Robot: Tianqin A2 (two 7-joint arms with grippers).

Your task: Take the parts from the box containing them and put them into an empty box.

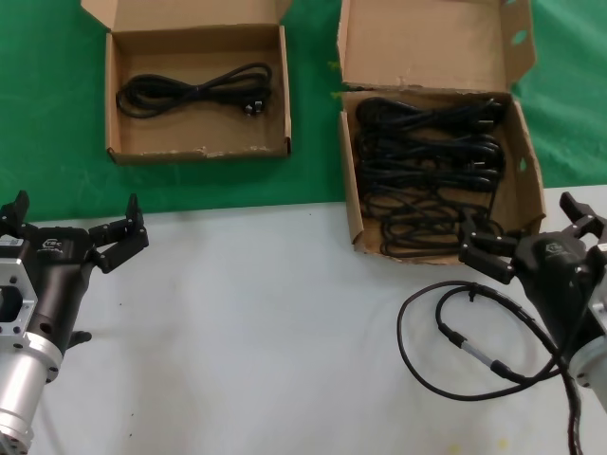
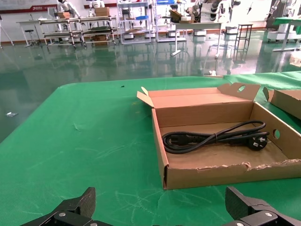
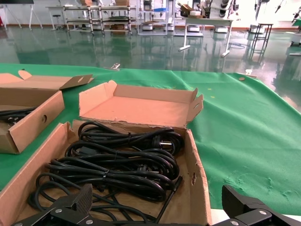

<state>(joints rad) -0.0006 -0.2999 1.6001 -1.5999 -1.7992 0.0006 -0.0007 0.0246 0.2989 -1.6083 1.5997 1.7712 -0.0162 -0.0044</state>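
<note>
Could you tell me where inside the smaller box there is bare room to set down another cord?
The smaller box has one cord across its upper half; the bare floor between it and the ragged front edge is free. The larger box is crowded with cords.

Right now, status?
Left end effector open, idle above table. Right end effector open at full box. One cord in small box.
</note>
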